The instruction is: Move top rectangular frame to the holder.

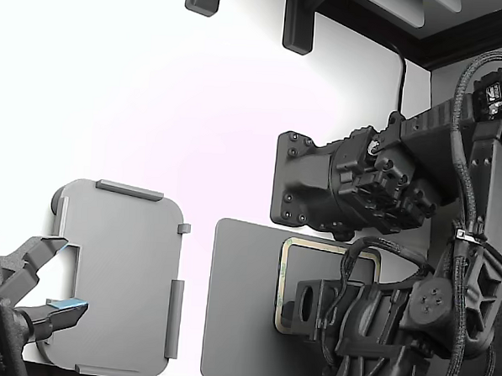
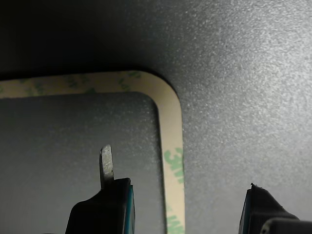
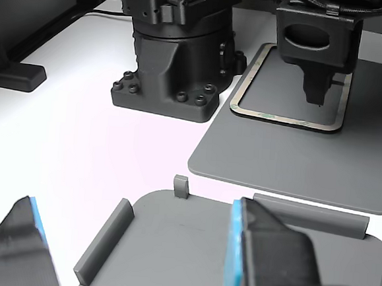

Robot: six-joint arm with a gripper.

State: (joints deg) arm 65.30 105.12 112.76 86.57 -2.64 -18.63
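Note:
The top rectangular frame (image 2: 171, 127) is a thin beige-olive border lying flat on a dark grey mat (image 2: 243, 73). In the wrist view my gripper (image 2: 180, 207) is open, close above the mat, with one strip of the frame near a rounded corner between its two fingers (image 2: 106, 168). In the other view my gripper (image 3: 319, 93) points down onto the frame (image 3: 282, 118). In the exterior view the frame (image 1: 285, 278) is partly hidden behind my arm. The holder (image 1: 116, 274), a light grey tray with raised edge tabs, lies at the exterior view's left, apart from the mat.
A second arm's open gripper (image 1: 51, 280) with blue pads hovers over the holder (image 3: 183, 248). A black robot base (image 3: 175, 55) stands beside the mat (image 3: 288, 164). My arm's cables and links (image 1: 429, 315) crowd the exterior view's right.

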